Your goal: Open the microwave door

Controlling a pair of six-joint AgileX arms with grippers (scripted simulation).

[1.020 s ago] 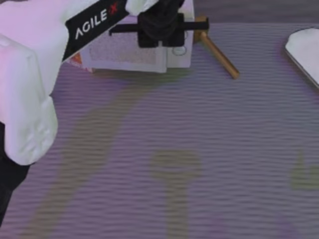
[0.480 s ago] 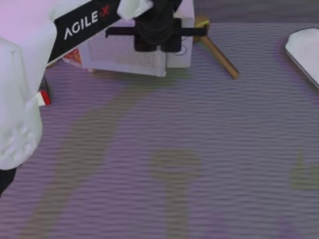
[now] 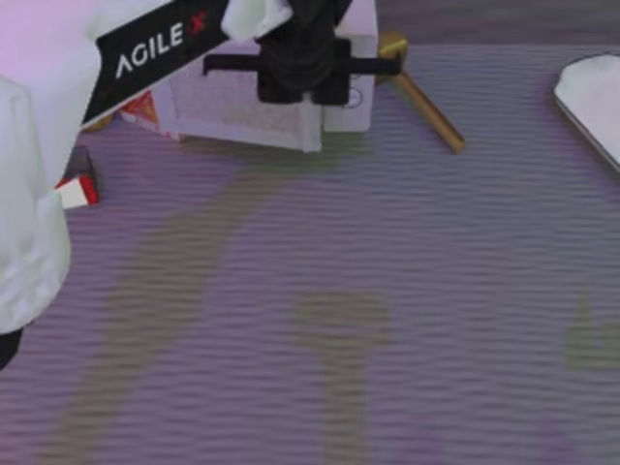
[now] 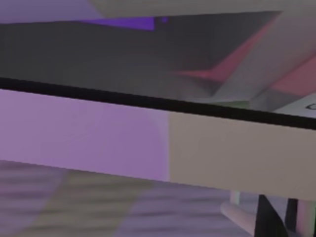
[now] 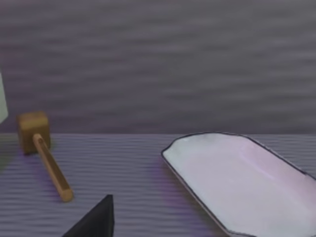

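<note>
The microwave [image 3: 360, 34] stands at the table's far edge, left of centre, with its two-knob panel [image 3: 351, 97] on the right. The microwave door [image 3: 232, 102], with its speckled mesh window, stands slightly ajar, its free edge out from the panel. My left gripper [image 3: 302, 82] hangs over that edge, shut on the door. In the left wrist view the door [image 4: 237, 148] fills the middle, the dark cavity [image 4: 123, 54] shows behind it, and my left gripper [image 4: 279, 219] sits at the door's rim. Only a dark corner of my right gripper [image 5: 98, 222] shows; that arm is parked outside the top view.
A wooden mallet [image 3: 421, 92] lies right of the microwave. A white plate [image 3: 593, 97] sits at the table's right edge. A small red-and-white object [image 3: 76, 191] lies at the left, and something orange [image 3: 140, 108] shows beside the microwave's left side.
My left arm has drawn leftward and the door's free edge has swung a little outward with the gripper. The red-and-white object at the left has come into sight.
</note>
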